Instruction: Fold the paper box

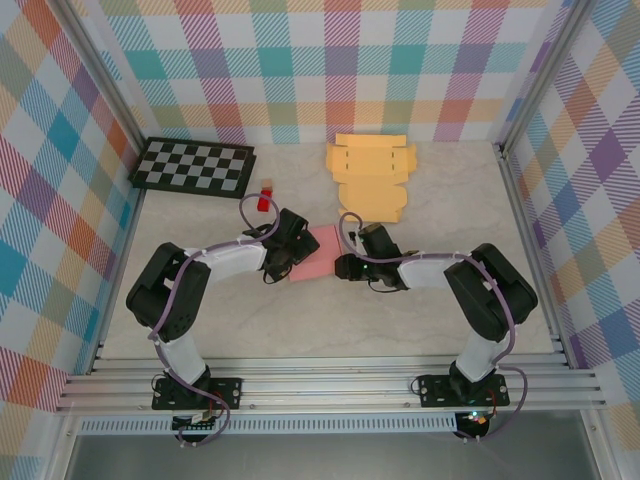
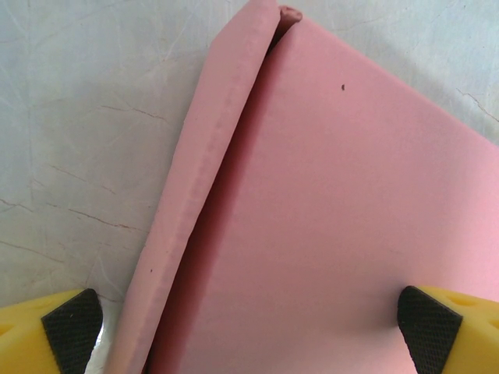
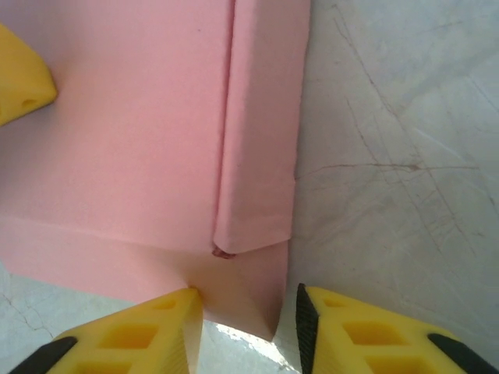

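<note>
Pink flat paper box (image 1: 318, 252): long axis 1-to-7 o'clock.
Left gripper (image 2: 249, 335): spread wide, empty, at its 9 o'clock.
Right gripper (image 3: 245, 312): half-open astride its 4 o'clock edge; hold unclear.

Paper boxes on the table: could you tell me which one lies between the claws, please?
The pink box, between the left claw and right claw; the orange sheets lie apart at the far side.

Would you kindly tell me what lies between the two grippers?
The pink paper box lies between the left gripper and the right gripper, as the top view shows.
</note>
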`<action>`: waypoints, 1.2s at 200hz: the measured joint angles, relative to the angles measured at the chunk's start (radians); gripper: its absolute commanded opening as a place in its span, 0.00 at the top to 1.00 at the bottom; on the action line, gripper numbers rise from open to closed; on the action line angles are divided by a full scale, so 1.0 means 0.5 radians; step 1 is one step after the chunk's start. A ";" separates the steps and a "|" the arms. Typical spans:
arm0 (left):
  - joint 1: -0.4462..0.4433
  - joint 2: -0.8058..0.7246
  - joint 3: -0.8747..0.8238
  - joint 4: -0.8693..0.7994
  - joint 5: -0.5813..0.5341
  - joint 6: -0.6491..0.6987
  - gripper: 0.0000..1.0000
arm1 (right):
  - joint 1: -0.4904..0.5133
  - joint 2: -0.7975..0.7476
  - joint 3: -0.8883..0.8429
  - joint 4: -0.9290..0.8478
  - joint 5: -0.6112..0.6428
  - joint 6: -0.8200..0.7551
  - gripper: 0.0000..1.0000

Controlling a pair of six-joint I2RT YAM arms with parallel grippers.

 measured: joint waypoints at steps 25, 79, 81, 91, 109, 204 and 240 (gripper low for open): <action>0.000 0.000 0.001 0.000 -0.002 -0.001 0.01 | -0.004 -0.042 -0.016 -0.038 0.006 0.066 0.61; 0.000 0.013 0.018 -0.014 -0.005 -0.002 0.01 | -0.011 -0.193 -0.066 -0.224 0.023 0.163 0.74; 0.000 0.014 0.019 -0.014 -0.005 -0.002 0.01 | -0.011 -0.196 -0.066 -0.224 0.023 0.166 0.74; 0.000 0.016 0.024 -0.016 -0.006 -0.001 0.01 | -0.011 -0.214 -0.066 -0.224 0.014 0.195 0.76; 0.000 0.018 0.028 -0.021 -0.007 -0.001 0.01 | -0.008 -0.217 -0.066 -0.214 -0.008 0.247 0.79; 0.014 0.040 0.037 0.018 -0.022 -0.101 0.01 | 0.004 0.141 -0.013 0.336 0.033 0.494 0.86; 0.012 0.040 0.038 0.018 -0.032 -0.138 0.01 | 0.014 0.156 0.027 0.315 0.091 0.516 0.84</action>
